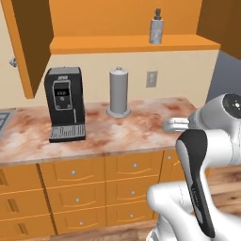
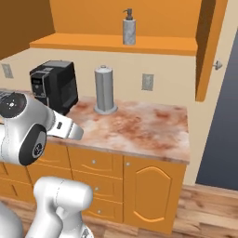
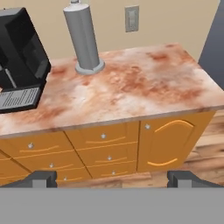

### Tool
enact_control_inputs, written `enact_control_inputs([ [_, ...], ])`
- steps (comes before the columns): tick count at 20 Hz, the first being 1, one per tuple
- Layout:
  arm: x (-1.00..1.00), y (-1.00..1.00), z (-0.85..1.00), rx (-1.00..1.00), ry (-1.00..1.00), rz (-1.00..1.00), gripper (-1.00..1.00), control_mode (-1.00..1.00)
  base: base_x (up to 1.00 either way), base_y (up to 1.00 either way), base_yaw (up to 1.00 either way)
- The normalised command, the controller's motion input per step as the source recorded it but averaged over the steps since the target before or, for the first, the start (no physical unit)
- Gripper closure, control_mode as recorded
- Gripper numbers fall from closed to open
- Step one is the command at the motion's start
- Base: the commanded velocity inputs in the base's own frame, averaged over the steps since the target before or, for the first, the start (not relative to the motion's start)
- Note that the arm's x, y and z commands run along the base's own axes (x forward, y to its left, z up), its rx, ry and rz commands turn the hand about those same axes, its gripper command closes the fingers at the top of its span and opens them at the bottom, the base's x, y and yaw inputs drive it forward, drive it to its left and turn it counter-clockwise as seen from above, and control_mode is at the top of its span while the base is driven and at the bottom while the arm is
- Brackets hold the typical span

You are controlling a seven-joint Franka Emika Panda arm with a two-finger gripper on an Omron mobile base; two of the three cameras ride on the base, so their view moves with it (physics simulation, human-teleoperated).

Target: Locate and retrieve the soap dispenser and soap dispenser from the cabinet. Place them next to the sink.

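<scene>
Shelf (image 1: 94,44) open in front – grey cylinder (image 1: 118,92) and coffee machine (image 1: 65,103) below

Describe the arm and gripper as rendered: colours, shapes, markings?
Arm: glossy white rounded links, with a black inlay along one link and dark grey round joint caps ringed with small dots. No cables visible. Gripper: two small dark grey blocky fingertips.

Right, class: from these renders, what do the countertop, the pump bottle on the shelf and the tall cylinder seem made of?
Countertop: looks like polished stone, perhaps marble, judging by its mottled rust and cream veining. Pump bottle: speckled light grey body suggests stone or ceramic; its dark pump could be plastic or metal. Tall cylinder: plain matte grey, possibly brushed metal, though plastic cannot be ruled out.
</scene>
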Motion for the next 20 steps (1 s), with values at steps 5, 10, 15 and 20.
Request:
enact_control_inputs([
  [5,0.00,0.00,0.00,0.00,0.00,0.00,-1.00,1.00,0.28,0.43,-0.15],
  [10,0.00,0.00,0.00,0.00,0.00,0.00,-1.00,1.00,0.37,0.04,0.01],
  [15,0.00,0.00,0.00,0.00,0.00,0.00,-1.00,1.00,0.66,0.13,0.01],
  [20,0.00,0.00,0.00,0.00,0.00,0.00,-1.00,1.00,0.70,0.09,0.01],
])
